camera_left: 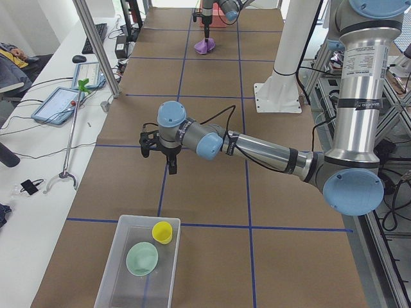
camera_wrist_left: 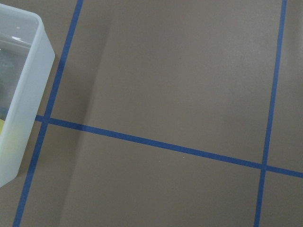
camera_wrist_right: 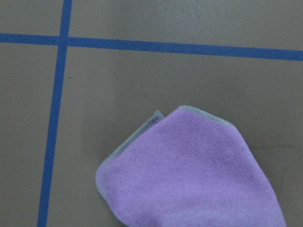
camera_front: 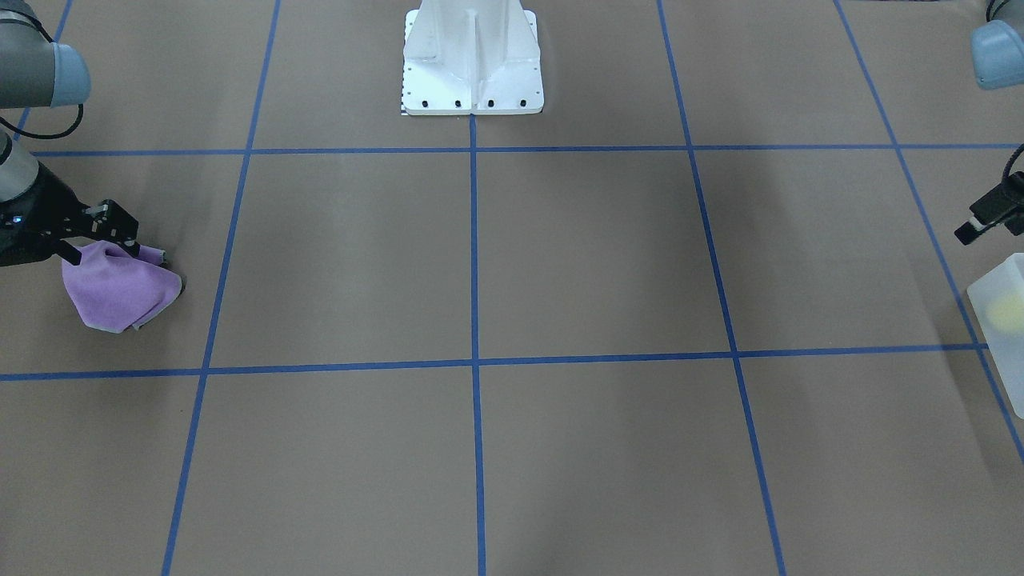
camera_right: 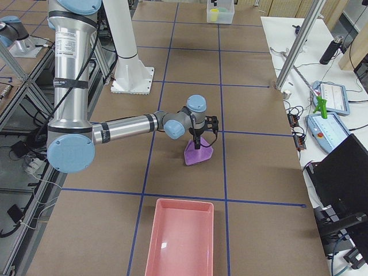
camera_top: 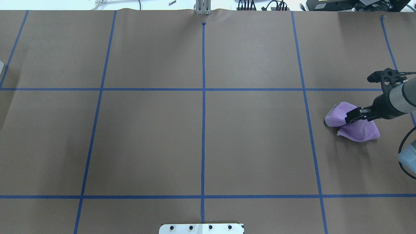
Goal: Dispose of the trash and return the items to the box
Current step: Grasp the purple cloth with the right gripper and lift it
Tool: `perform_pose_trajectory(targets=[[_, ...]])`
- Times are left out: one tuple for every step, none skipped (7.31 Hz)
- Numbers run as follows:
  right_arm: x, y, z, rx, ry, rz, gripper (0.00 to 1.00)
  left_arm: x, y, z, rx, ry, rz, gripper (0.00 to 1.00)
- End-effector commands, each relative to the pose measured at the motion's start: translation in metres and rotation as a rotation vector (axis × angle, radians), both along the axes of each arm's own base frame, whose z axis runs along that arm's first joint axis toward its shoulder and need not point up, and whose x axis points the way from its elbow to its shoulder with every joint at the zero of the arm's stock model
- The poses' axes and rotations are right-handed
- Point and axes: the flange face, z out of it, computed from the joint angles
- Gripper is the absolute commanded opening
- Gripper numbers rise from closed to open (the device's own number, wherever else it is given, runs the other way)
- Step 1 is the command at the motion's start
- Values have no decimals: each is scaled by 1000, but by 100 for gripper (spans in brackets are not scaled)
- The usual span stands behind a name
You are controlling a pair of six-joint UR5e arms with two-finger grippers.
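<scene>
The lilac cloth trash [camera_top: 356,130] is in folds under my right gripper [camera_top: 352,117], which is open and starting to close. The same cloth [camera_front: 116,292] and gripper [camera_front: 120,244] show at the left of the front-facing view. The cloth's lower edge is at or just above the brown paper; I cannot tell which. The frosted box [camera_left: 148,219] holds both items, the yellow cup [camera_left: 162,231] and the mint-green bowl [camera_left: 142,258]. My left gripper [camera_left: 172,168] points down over bare paper a short way from the box. Its fingers are open.
A pink tray [camera_right: 181,236] lies on the table near the cloth. The white pedestal base [camera_front: 472,72] stands at the robot's side of the table. Blue tape lines cross the brown paper. Tablets and tools lie on a side bench [camera_left: 61,106].
</scene>
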Motion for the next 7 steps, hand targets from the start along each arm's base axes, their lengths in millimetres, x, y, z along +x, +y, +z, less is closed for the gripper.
perform_pose_trajectory(targets=[[-1, 1, 3, 27, 7, -28, 0, 5, 1, 5, -9, -1, 11, 97], [-2, 1, 0, 28, 0, -34, 0, 5, 1, 9, -12, -2, 12, 97], [1, -1, -2, 33, -6, -36, 0, 6, 1, 10, -12, -3, 15, 97], [39, -12, -2, 54, -23, -23, 0, 6, 1, 9, -11, -3, 16, 97], [109, -26, -4, 64, -101, 5, 0, 6, 1, 9, -12, -2, 15, 97], [169, -30, -3, 69, -149, 30, 0, 6, 1, 8, -12, -2, 14, 97], [223, -6, 18, 103, -123, 46, 0, 6, 1, 8, -10, -2, 14, 97]])
